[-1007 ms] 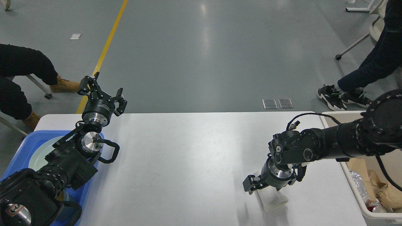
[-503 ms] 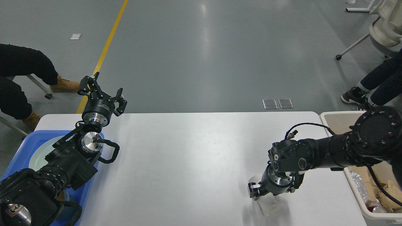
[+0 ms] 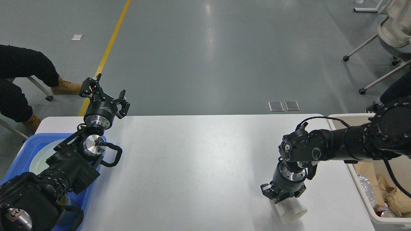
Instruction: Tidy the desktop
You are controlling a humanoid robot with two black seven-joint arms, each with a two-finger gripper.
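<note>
The white desktop fills the lower part of the head view. A clear plastic cup lies on its side near the front right edge. My right gripper points down onto the cup's closed end, with its fingers set around it. My left gripper is raised above the desktop's far left corner, open, with nothing between its fingers.
A blue tray holding a pale green plate sits at the left under my left arm. A beige bin with crumpled paper and foil stands at the right edge. People's legs and chair legs show on the floor beyond.
My right gripper swung from pointing left to pointing down and shifted right. The clear cup moved right and nearer the front edge with it. The left arm stayed still.
</note>
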